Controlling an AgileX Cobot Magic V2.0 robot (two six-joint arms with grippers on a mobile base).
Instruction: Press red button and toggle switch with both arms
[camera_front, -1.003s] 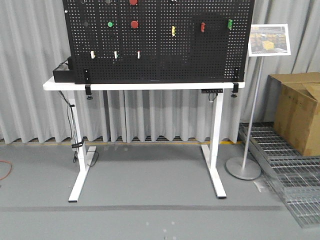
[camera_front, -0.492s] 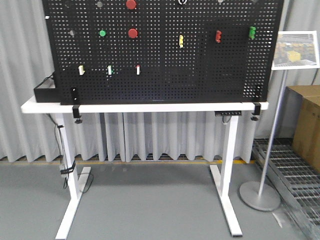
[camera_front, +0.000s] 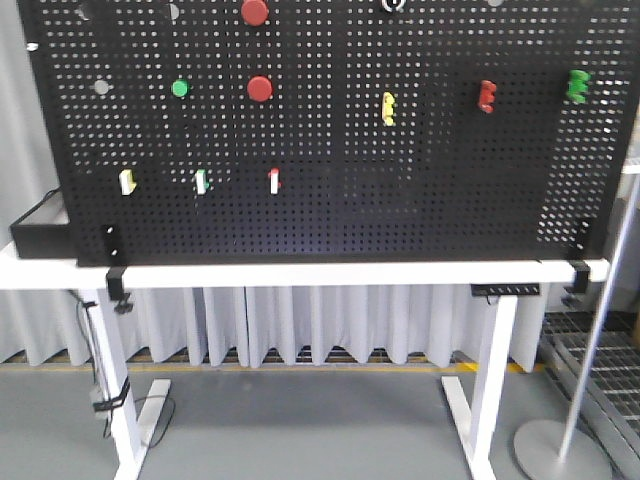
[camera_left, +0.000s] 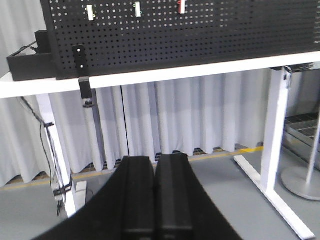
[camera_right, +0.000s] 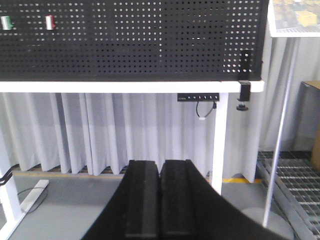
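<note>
A black pegboard (camera_front: 330, 210) stands on a white table (camera_front: 300, 273). It carries two round red buttons (camera_front: 259, 89) (camera_front: 254, 12), a green button (camera_front: 180, 88), and yellow (camera_front: 388, 107), red (camera_front: 486, 96) and green (camera_front: 578, 85) toggle switches. Three small switches (camera_front: 202, 181) sit in a lower row. No arm shows in the front view. My left gripper (camera_left: 154, 159) is shut and empty, low in front of the table and well short of the board. My right gripper (camera_right: 160, 162) is also shut and empty, at a similar distance.
A black box (camera_front: 40, 235) sits on the table's left end. Cables (camera_front: 100, 390) hang by the left table leg. A sign stand (camera_front: 598, 360) with a round base stands at the right, beside metal floor grating (camera_front: 600, 345). A black strip (camera_right: 32, 195) is mounted under the table's right end.
The front view has closed in on the pegboard over the last second. The board now fills the upper frame, and the cardboard box at the right has left the view.
</note>
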